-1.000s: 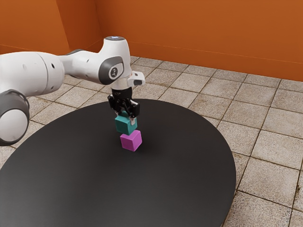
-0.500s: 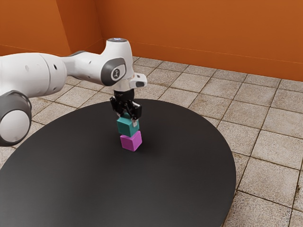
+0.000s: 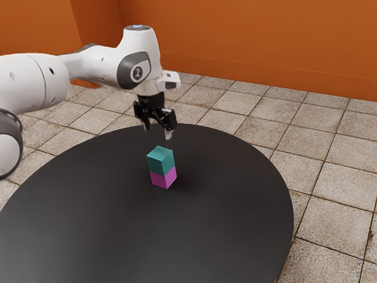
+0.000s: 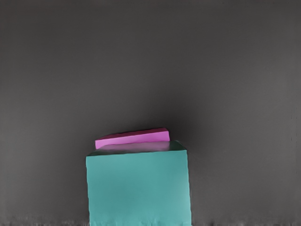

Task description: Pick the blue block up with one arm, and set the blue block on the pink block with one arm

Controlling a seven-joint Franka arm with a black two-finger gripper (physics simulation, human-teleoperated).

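A round black table [image 3: 224, 236] takes up the foreground, its matte top dark all the way to the near rim. Toward the middle of it stands a two-block stack. The pink block [image 3: 163, 177] sits flat on the tabletop, and the blue block [image 3: 160, 159], closer to blue-green in this light, rests squarely on top of it with edges closely lined up and faces upright.

Directly above the stack hangs the black gripper [image 3: 157, 130], clear of the blue block with open air between them. Its two fingers [image 3: 168, 127] point down and stand spread apart, gripping nothing.

From the camera on the hand, the blue block [image 4: 138, 188] looms large just beneath. A thin strip of the pink block [image 4: 133, 137] shows past its far edge, with the dark table [image 4: 211, 70] stretching beyond.

The white arm [image 3: 88, 65] reaches in from the exterior view's left, its wrist bent down over the blocks. Behind the table lie a worn, stone-coloured tiled floor [image 3: 330, 171] and then an orange wall [image 3: 265, 35].
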